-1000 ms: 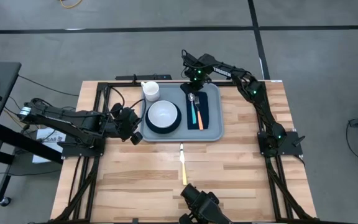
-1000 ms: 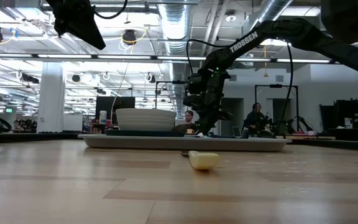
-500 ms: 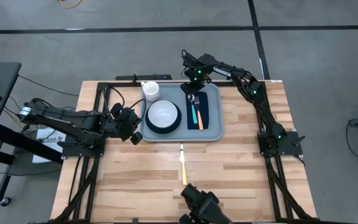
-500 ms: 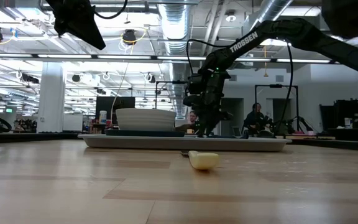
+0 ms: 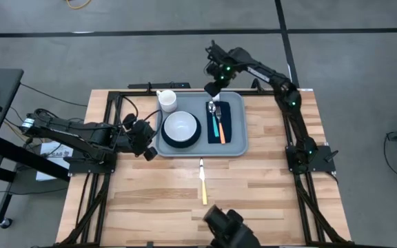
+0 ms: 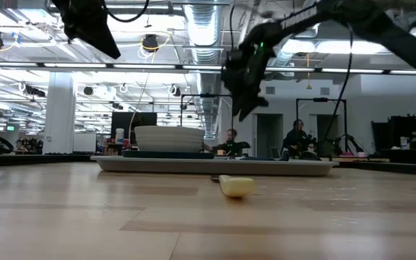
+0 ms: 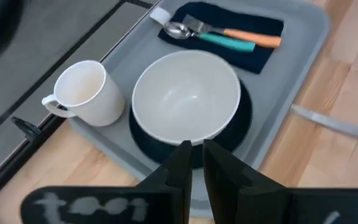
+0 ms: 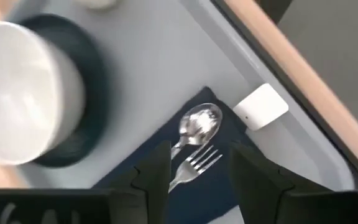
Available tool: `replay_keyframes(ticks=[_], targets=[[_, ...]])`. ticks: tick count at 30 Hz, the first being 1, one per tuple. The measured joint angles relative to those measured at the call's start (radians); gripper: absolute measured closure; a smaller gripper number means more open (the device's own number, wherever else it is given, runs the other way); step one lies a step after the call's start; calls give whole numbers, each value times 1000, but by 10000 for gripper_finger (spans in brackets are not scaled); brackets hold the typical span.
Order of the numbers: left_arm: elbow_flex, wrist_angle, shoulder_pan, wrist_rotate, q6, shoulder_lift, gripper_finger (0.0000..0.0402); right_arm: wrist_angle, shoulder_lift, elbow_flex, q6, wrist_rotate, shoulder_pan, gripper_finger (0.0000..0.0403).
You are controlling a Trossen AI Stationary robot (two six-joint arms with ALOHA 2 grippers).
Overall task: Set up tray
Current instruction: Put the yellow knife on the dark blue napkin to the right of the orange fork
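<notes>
Overhead, the tray (image 5: 202, 124) sits at the far middle of the wooden table (image 5: 253, 179), carrying a white bowl (image 5: 181, 127) on a dark plate (image 5: 182, 140), a white mug (image 5: 167, 100) in its far left corner, and a dark napkin (image 5: 219, 121) with a spoon (image 5: 212, 112) and a fork (image 5: 219, 117) laid on it. A knife (image 5: 202, 180) with a pale handle lies on the bare wood just in front of the tray.

The right gripper (image 5: 213, 88) hangs above the tray's far edge, near the napkin. Its wrist view shows what the top view cannot: the fingers (image 8: 156, 168) are spread apart with nothing between them, and below them lie the spoon bowl (image 8: 199, 123), the fork tines (image 8: 205, 159) and a small white block (image 8: 261, 106) on the tray.

The left gripper (image 5: 149, 146) waits raised at the tray's left side; its wrist view shows the fingers (image 7: 180, 163) pressed nearly together, empty, pointing at the bowl.

From table height, the knife handle (image 6: 236, 185) shows end-on, the tray (image 6: 215, 165) as a thin band, and seated people (image 6: 230, 141) appear far behind.
</notes>
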Motion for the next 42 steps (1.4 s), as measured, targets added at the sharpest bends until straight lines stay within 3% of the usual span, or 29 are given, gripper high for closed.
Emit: replay_keyframes(ticks=[6, 13, 17, 24, 30, 36, 42], targets=[[0, -63, 0, 24, 1, 0, 372, -57, -108, 0, 61, 19, 73, 259], [0, -69, -1, 145, 56, -20, 372, -164, -147, 0, 237, 237, 270, 270], [0, -73, -3, 212, 105, -60, 372, -195, -147, -1, 376, 229, 389, 270], [0, -100, -7, 368, 128, -208, 372, -88, -149, -111, 653, 233, 566, 269], [1, -174, -8, 539, 85, -367, 372, 164, -148, -277, 867, 213, 666, 269], [1, -210, -25, 527, 96, -531, 372, 269, -148, -350, 1033, 232, 748, 268], [2, -211, -34, 557, 131, -654, 372, 265, -148, -367, 1199, 293, 836, 268]])
